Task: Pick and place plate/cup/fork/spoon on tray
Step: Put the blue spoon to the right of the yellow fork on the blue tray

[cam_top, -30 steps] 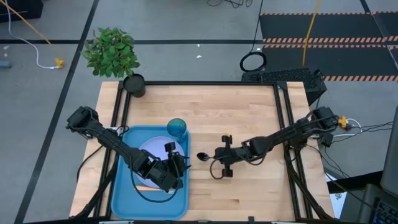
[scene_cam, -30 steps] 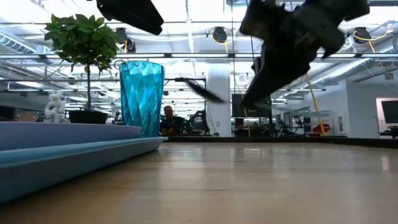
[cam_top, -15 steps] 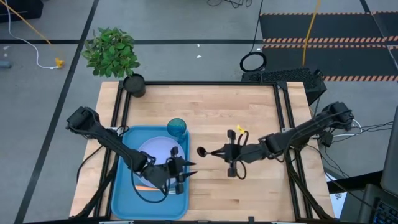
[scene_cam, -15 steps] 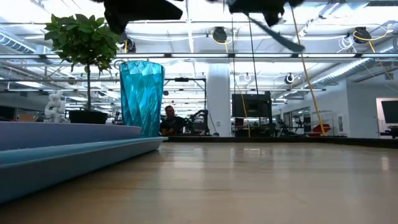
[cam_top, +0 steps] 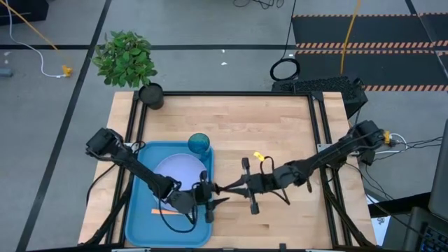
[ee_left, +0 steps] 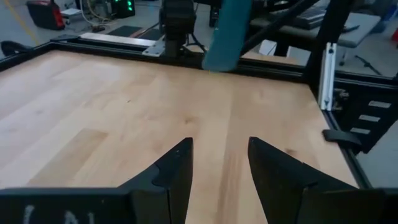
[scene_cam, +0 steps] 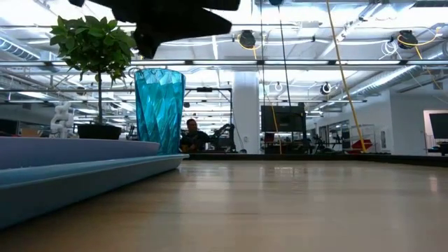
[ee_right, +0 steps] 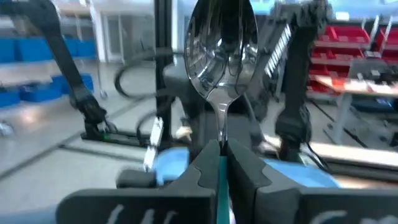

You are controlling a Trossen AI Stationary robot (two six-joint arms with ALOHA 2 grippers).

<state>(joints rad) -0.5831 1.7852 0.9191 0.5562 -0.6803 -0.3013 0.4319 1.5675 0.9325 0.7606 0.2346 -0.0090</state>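
Note:
My right gripper (cam_top: 236, 186) is shut on the spoon (ee_right: 222, 50) just off the blue tray's (cam_top: 136, 210) right rim, above the table. The spoon's shiny dark bowl points toward my left gripper (cam_top: 213, 197), which hovers open over the tray's right edge with nothing between its fingers (ee_left: 217, 168). The pale plate (cam_top: 178, 170) lies flat in the tray. The fork (cam_top: 162, 211), with its orange handle, lies on the tray floor near the plate. The teal cup (cam_top: 199, 144) stands upright at the tray's far right corner (scene_cam: 159, 110). My right gripper pinches the spoon's light blue handle (ee_right: 221, 167) between its two fingers, just behind the thin neck. The fingers lie along the spoon, about level, coming from the table's right. The spoon sticks out ahead of the fingertips, bowl foremost, lifted clear of the table.
A potted green plant (cam_top: 126, 59) stands at the table's far left corner. Black frame rails (cam_top: 318, 140) run along the table's sides. Bare wood (cam_top: 266, 126) lies right of the tray.
My right gripper has risen and gone toward the tray and the table's near edge, tipping from pointing down to about level, still shut on the spoon. My left gripper has sunk a little, tipped up toward level and shifted toward the tray's right rim, staying open.

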